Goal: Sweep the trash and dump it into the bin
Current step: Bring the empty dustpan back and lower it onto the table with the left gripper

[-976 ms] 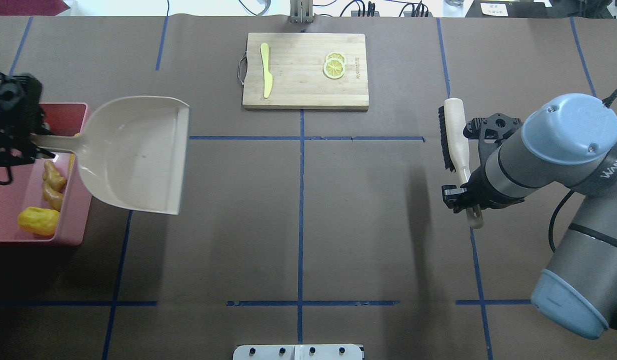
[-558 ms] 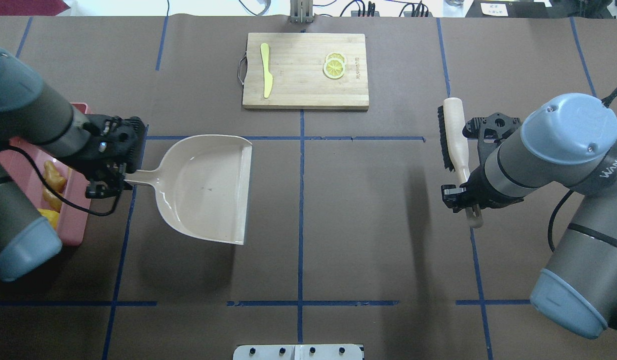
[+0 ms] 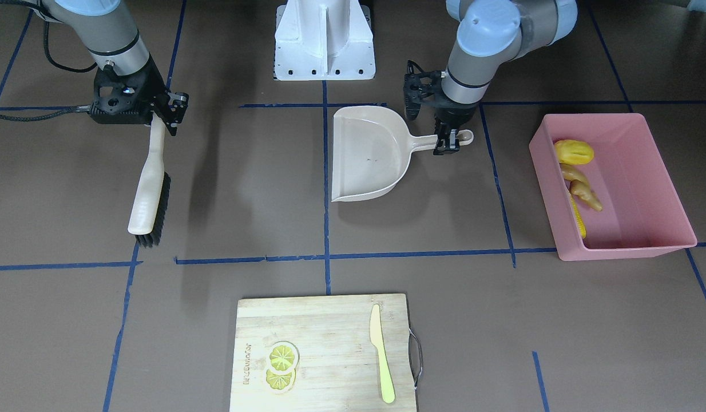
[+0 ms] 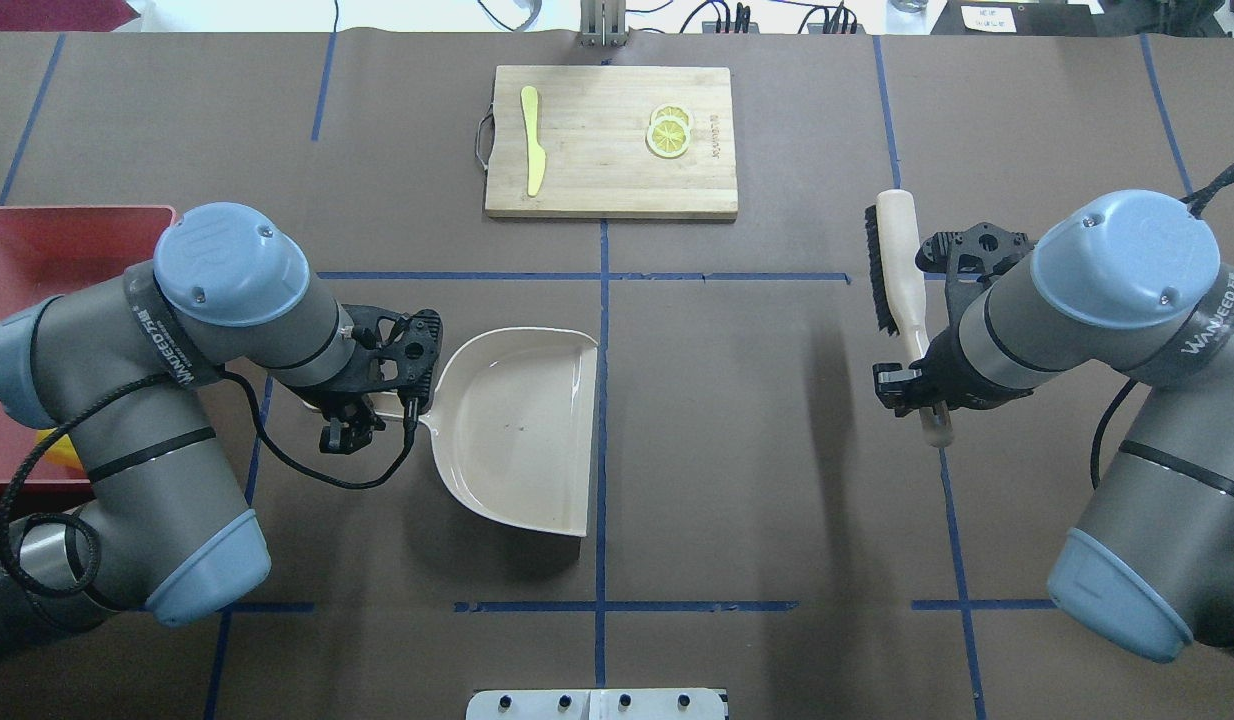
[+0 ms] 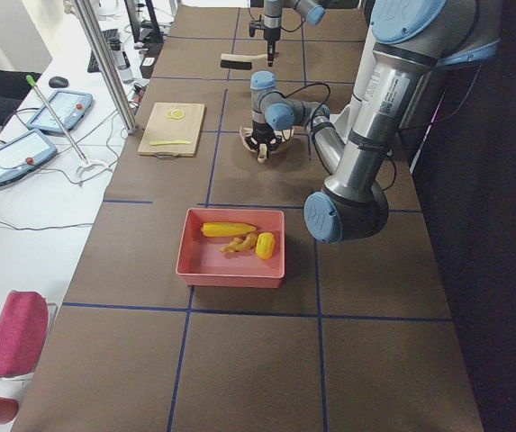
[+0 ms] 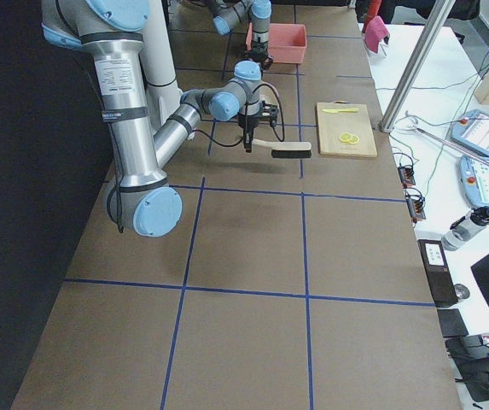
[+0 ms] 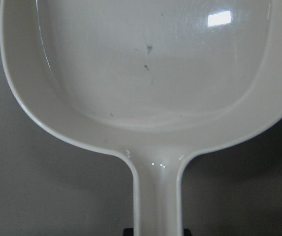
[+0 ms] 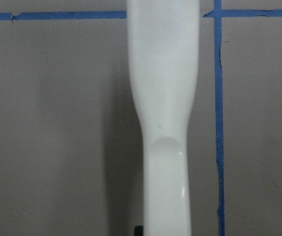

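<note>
Brown paper-covered table [image 3: 227, 189] marked with blue tape lines, as I see it from the front-facing and overhead cameras. The large pink rectangular plastic bin [image 3: 633, 183] stands at the robot's left end of the table, close to the left arm. A rectangular bamboo cutting board [image 3: 330, 343] lies at the edge far from the robot. The beige plastic dustpan [image 3: 367, 154] sits near the table's centre, its open mouth towards the robot's right; I cannot tell whether it touches the paper. The white plastic-handled brush with black bristles [image 3: 149, 189] is held level on the robot's right, its head pointing away from the robot and its bristles towards the dustpan. The left gripper [image 3: 448, 142] is clamped on the dustpan's handle; the right gripper [image 4: 917, 395] is clamped on the end of the brush's handle. All the trash lies inside the bin, along the wall nearest the dustpan: the yellow corn cob [image 3: 579, 217], the knobbly tan ginger root [image 3: 582, 189] and the rounded yellow potato-like lump [image 3: 573, 151]. On the board lie a pale yellow-green knife [image 3: 381, 355] and two lemon slices [image 3: 281, 366].
</note>
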Robot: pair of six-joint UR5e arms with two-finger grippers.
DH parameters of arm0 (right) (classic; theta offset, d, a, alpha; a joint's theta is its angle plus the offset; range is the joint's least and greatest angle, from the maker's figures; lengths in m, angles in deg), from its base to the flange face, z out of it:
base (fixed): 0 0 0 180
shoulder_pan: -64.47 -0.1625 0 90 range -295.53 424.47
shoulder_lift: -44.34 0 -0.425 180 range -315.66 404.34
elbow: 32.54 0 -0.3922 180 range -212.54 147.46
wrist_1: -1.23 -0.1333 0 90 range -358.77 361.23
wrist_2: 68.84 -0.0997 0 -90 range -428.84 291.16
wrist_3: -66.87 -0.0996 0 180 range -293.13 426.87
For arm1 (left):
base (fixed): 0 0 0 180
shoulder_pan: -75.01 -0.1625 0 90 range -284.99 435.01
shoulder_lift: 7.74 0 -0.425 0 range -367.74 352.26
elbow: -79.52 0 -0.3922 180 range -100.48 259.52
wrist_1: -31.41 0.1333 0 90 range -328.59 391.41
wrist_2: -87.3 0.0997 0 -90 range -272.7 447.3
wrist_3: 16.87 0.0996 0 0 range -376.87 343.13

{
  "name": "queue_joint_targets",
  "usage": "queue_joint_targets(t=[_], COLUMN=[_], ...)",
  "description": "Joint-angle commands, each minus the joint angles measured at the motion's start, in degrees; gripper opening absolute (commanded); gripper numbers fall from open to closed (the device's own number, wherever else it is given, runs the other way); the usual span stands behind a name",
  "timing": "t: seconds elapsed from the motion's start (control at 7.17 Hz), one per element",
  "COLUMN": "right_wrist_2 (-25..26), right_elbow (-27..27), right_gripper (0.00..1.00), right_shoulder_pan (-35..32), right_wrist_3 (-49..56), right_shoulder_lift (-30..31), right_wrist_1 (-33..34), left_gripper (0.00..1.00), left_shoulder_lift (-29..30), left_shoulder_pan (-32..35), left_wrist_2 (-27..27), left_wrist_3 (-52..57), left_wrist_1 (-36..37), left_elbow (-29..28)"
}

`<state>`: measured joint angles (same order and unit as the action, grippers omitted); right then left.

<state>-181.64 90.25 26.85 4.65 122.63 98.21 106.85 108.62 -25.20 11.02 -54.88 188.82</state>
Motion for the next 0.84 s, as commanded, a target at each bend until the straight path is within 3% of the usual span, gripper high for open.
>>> queue_joint_targets(t=[0.0,0.7], right_wrist_2=[0.0,0.1], right_elbow=[-0.1,-0.1], right_gripper=[0.00,0.00], right_shoulder_pan=[0.0,0.1], right_wrist_3=[-0.1,-0.3], right_shoulder_lift=[-0.1,-0.1], right_wrist_1=[-0.1,-0.1], left_gripper=[0.27,0.29], left_shoulder_lift=[0.7,0.6], left_shoulder_pan=[-0.1,-0.4], left_wrist_2=[1.2,3.0], left_wrist_3=[-0.3,-1.7], left_wrist_1=[0.0,0.0], left_elbow=[-0.9,-1.6])
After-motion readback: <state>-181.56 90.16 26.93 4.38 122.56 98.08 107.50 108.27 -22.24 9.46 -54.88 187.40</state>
